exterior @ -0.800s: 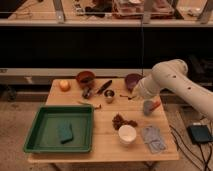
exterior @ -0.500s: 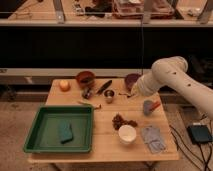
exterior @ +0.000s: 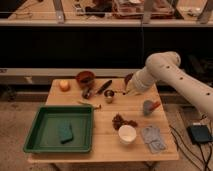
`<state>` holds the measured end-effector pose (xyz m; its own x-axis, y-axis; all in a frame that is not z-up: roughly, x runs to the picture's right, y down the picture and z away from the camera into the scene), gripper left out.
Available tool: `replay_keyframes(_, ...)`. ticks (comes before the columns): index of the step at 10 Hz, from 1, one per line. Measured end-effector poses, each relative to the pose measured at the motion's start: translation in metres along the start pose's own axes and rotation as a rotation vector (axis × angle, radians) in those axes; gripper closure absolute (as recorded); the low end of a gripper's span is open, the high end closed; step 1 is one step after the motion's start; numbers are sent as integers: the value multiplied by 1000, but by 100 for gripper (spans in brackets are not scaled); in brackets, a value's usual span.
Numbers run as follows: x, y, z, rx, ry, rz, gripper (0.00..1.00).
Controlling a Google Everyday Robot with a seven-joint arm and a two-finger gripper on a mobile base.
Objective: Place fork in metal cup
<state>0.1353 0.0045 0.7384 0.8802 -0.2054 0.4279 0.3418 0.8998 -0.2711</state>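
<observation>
Well, the gripper [exterior: 126, 92] hangs well above the back of the wooden table [exterior: 102, 146], at the end of the big white arm [exterior: 167, 75] that comes in from the right. Its jaws are squeezed tight together. A thin dark sliver right at the jaw tips looks like the fork [exterior: 121, 93], but it is too small to tell if the jaws pinch it. The metal cup [exterior: 109, 95] stands upright just to the left of the jaws, close to them. A black-handled utensil [exterior: 104, 86] lies a bit past the cup, farther left. A brown bowl [exterior: 85, 77] and an orange ball [exterior: 64, 85] sit farther left still. In front of the jaws and a little right is a blue-grey cup [exterior: 149, 106]. A white bowl [exterior: 127, 134] sits well in front of the jaws. The green tray [exterior: 37, 131] is far off to the front left.
</observation>
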Motion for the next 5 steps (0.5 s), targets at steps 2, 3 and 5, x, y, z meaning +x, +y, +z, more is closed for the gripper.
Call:
replay_keyframes(2, -3, -9, 7, -8, -6, -11, 100)
replay_keyframes(3, -5, -11, 9, -11, -8, -15, 100)
replay_keyframes(5, -10, -19, 17, -25, -19, -28, 100)
